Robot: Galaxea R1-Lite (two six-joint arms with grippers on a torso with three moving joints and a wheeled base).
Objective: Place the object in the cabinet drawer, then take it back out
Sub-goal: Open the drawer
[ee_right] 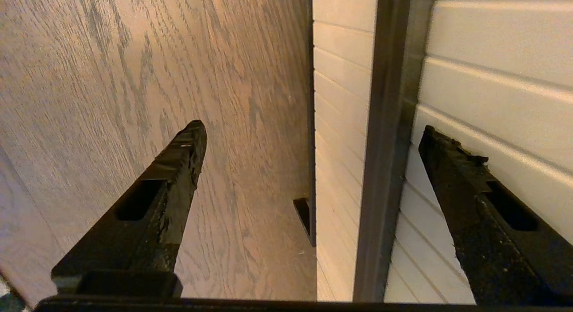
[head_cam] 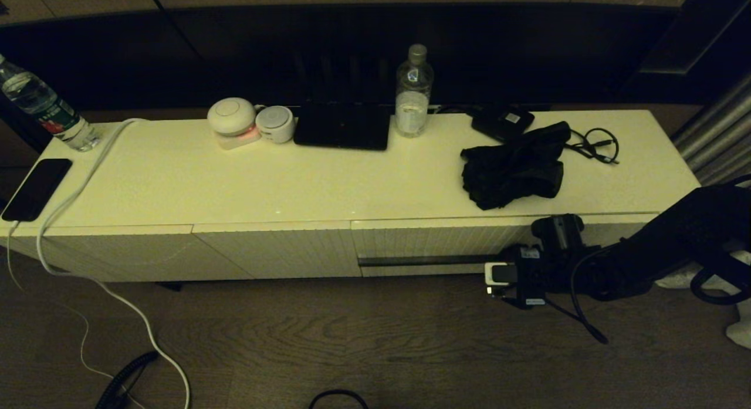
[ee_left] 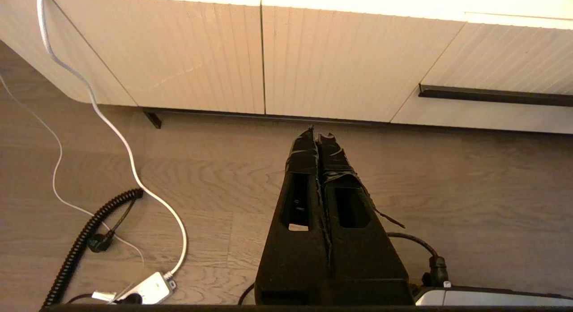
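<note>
Still shut, cabinet drawer [head_cam: 434, 244] faces right gripper [ee_right: 309, 137], fingers spread at its slot handle [head_cam: 422, 260]; black fabric bundle [head_cam: 513, 168] above, looks soft, light—grab mid-fold; left gripper [ee_left: 320, 137] pressed together.

Right pincer [ee_right: 309, 133] spread wide, straddling cabinet drawer [ee_right: 483, 48] handle slot [ee_right: 389, 137].

You couldn't actually read any text here. The bottle [head_cam: 46, 110] at the cabinet's left end had a red-and-green label and the small black box [head_cam: 503, 121] a white sticker, but both were probably too small to make out.
</note>
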